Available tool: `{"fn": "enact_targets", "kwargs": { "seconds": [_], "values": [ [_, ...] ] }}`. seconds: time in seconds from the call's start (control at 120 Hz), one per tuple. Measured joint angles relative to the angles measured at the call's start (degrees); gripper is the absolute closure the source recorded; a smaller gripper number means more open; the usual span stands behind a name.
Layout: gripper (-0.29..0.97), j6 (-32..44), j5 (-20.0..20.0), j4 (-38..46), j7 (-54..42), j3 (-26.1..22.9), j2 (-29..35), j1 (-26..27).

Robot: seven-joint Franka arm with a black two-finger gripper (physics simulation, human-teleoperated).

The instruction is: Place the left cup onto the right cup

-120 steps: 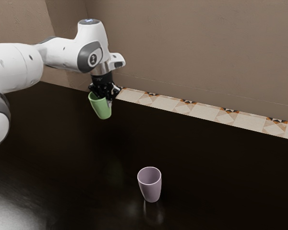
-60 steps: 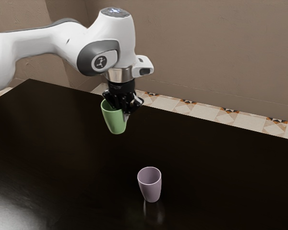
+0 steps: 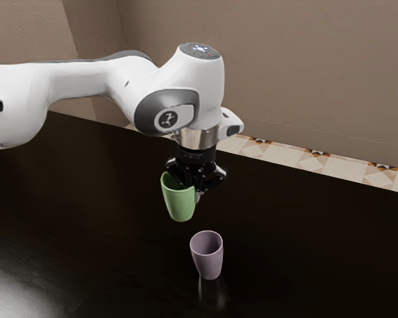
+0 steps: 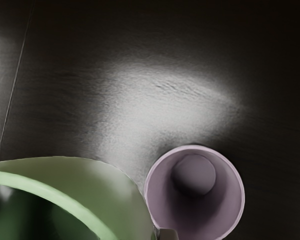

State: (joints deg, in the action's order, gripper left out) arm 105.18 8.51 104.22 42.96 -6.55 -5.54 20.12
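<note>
Hanging from the gripper [image 3: 193,188], the green cup [image 3: 178,203] is in the air above the dark table [image 3: 79,218], clear of its surface; the black claw is closed on this cup, pinching its rim at the side toward the exterior view's right, so the cup dangles below the fingers with its mouth up and its body slightly tilted; the white arm [image 3: 86,86] comes in from the exterior view's left and bends down at the wrist over the middle of the table.

Standing upright on the table, mouth up, the lilac cup [image 3: 206,254] is nearer to the camera than the gripper and a little toward the exterior view's right of the green cup; the two cups are near each other but apart, with a strip of dark tabletop showing between the green cup's base and the lilac cup's rim; the green cup hangs higher, and toward the left of the lilac cup's mouth rather than squarely over it.

Seen from the wrist, the green cup [image 4: 90,187] looms large and close under the hand; the lilac cup [image 4: 194,175] lies just beside it, viewed from above so that its round inner floor shows; the green wall covers a small part of the lilac rim; a pale sheen of light lies on the tabletop [image 4: 165,100] beyond both cups.

On the far side of the table runs a band of patterned tiled floor [image 3: 285,156]; behind it rises a plain beige wall [image 3: 305,66].
</note>
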Motion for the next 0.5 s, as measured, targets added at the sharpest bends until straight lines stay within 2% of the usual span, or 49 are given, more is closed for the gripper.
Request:
{"fn": "enact_targets", "kwargs": {
  "seconds": [0.167, 0.5],
  "values": [
    [0.78, 1.29, -0.31, -1.16, 5.00, -0.73, -2.67, -0.02],
    [0.78, 3.87, -4.22, -1.55, 12.24, -1.10, -5.17, -0.07]
  ]
}}
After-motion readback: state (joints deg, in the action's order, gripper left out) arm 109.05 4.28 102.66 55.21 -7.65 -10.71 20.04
